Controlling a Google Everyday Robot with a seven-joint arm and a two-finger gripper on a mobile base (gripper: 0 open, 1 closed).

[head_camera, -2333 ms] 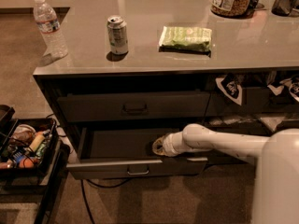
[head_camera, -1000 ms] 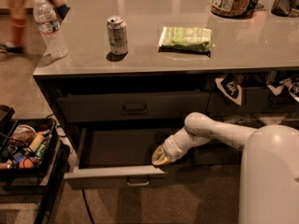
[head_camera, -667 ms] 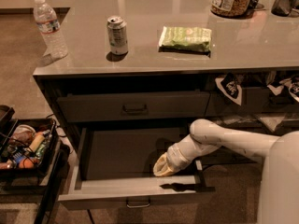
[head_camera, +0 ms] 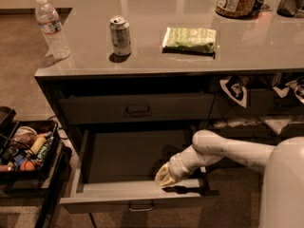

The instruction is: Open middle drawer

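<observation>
Middle drawer, wide, dark grey, flat-fronted with a small bar pull (head_camera: 133,165), stands drawn well out beneath the front edge of the glossy grey desk (head_camera: 156,61). My pale gripper (head_camera: 164,175) sits inside, against the front panel; whether it is spread or closed I cannot tell. Opening looks still under way; next, I judge, pull it further out.

A water bottle (head_camera: 51,27) stands at the left of the counter (head_camera: 152,8), with a can (head_camera: 120,35) to its right, then a snack packet (head_camera: 189,39). Below the top drawer (head_camera: 137,109), the middle drawer (head_camera: 118,192) juts forward. The gripper (head_camera: 164,177) is inside it, against its front wall.
</observation>
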